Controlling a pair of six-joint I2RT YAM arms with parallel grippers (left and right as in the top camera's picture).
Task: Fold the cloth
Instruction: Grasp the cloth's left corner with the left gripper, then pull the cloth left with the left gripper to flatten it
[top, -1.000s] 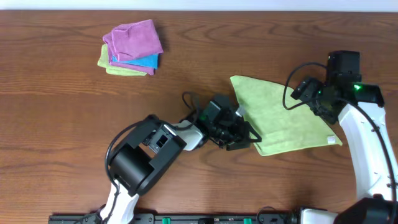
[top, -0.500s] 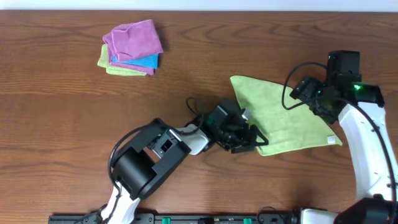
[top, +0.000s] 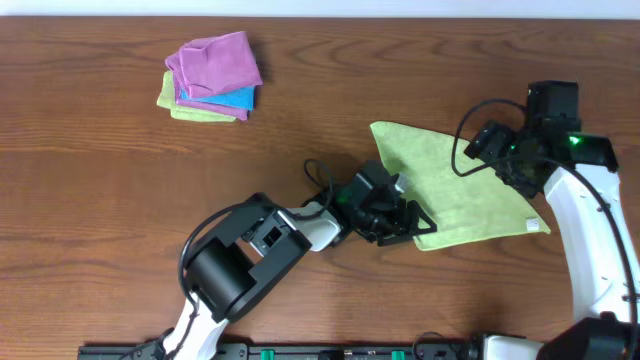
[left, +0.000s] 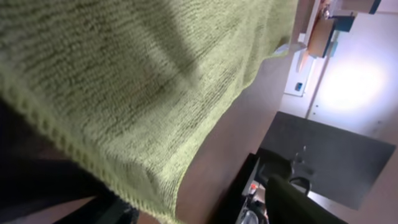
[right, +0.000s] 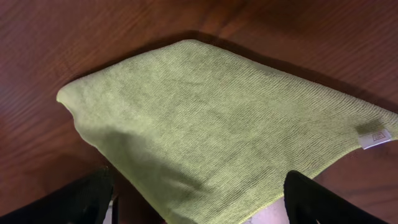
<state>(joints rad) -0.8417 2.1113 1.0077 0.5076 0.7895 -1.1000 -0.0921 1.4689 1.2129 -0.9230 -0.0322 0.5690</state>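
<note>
The green cloth (top: 460, 190) lies flat on the brown table, right of centre, with a white tag (top: 533, 225) at its right corner. My left gripper (top: 412, 228) lies low on its side at the cloth's lower-left edge. In the left wrist view the cloth (left: 124, 74) fills the upper left of the frame and its hem drapes over one finger of the gripper (left: 180, 208), whose jaws look spread. My right gripper (top: 487, 150) hovers above the cloth's upper right edge. In the right wrist view its fingers (right: 202, 205) are wide open over the cloth (right: 230, 124).
A stack of folded cloths (top: 212, 75), purple on top of blue and green, sits at the far left of the table. The left arm's cable loops beside the cloth's left edge (top: 318, 172).
My left gripper has slid right, into the cloth's lower-left edge, nudging that edge slightly. The right arm has not moved.
</note>
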